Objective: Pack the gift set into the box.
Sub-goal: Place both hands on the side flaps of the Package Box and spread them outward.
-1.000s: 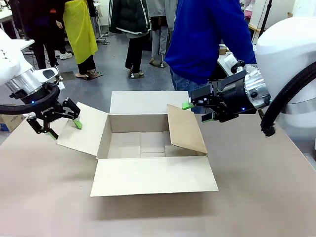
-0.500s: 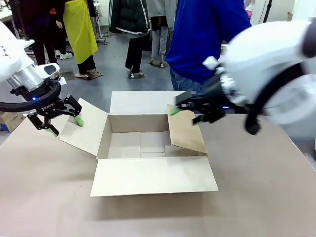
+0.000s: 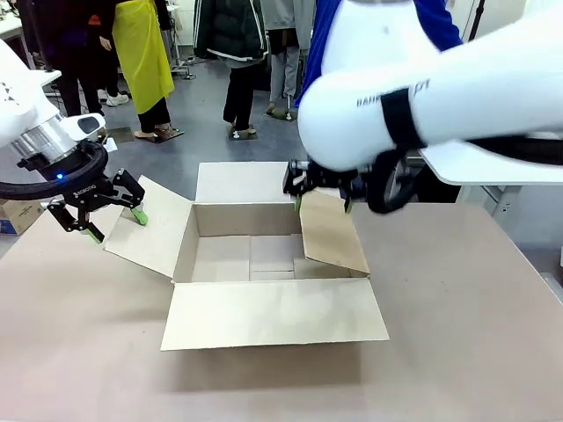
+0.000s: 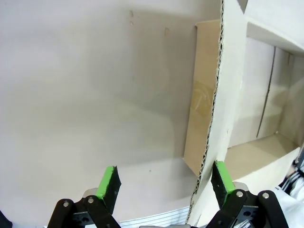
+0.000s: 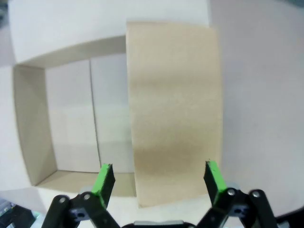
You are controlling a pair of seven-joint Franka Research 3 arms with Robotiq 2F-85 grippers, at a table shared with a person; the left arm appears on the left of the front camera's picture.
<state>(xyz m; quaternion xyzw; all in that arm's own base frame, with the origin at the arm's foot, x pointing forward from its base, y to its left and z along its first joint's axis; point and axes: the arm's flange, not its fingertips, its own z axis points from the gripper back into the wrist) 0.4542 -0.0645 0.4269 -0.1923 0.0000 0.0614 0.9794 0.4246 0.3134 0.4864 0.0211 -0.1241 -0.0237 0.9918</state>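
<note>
The box (image 3: 249, 255) stands open mid-table, its inside bare. Its front and back flaps lie flat, the left flap (image 3: 145, 233) slants up and outward, and the right flap (image 3: 332, 233) leans in over the opening. My left gripper (image 3: 113, 221) is open around the left flap's outer edge. In the left wrist view that corrugated edge (image 4: 209, 142) runs between the fingers of the left gripper (image 4: 165, 173), close to the right pad. My right gripper (image 3: 322, 204) is open just above the right flap's far end. From the right gripper (image 5: 159, 172) I look down on that flap (image 5: 173, 109). The gift set is out of view.
Brown table surface (image 3: 457, 352) lies bare around the box. A person in a blue top (image 3: 321, 35) stands at the far side, mostly hidden behind my right arm (image 3: 440, 88). Other people stand farther back. A small carton (image 3: 13, 218) sits at far left.
My right arm has swung left from the table's right side to above the box's right flap, now covering the person. My left gripper has barely shifted at the left flap.
</note>
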